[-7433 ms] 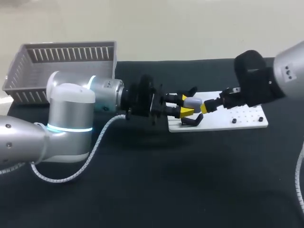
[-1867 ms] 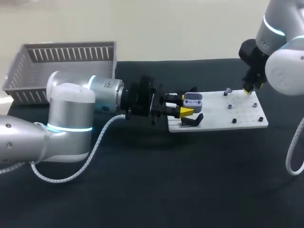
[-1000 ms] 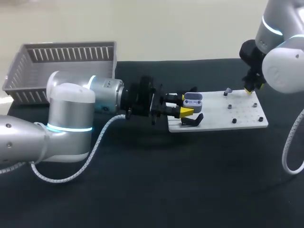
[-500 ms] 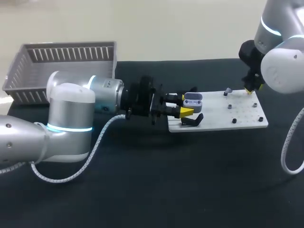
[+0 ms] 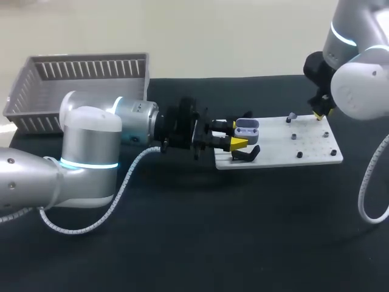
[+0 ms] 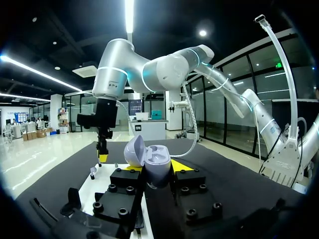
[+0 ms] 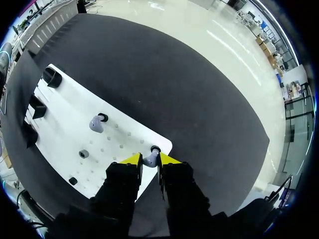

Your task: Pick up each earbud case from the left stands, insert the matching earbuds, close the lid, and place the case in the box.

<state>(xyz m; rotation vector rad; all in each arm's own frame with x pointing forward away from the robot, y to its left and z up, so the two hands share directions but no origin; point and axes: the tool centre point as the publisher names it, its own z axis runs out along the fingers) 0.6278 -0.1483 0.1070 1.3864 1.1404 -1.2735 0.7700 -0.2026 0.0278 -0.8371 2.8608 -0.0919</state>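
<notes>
right wrist view: right pincer point(image 7: 148, 160) pinches narrow on the earbud point(image 7: 151, 158) at a corner of the board point(image 7: 60, 124), left pincer point(image 6: 154, 167) clamps the open case point(image 6: 158, 160) over its other end; w/ so thin a hold the earbud may twist or drop & miss its socket.

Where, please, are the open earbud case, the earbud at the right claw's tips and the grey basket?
earbud case point(image 6: 158, 167): left wrist view, its open body.
earbud point(image 7: 151, 159): right wrist view, its grey shell.
basket point(image 5: 91, 68): head view, its slatted back wall.
</notes>
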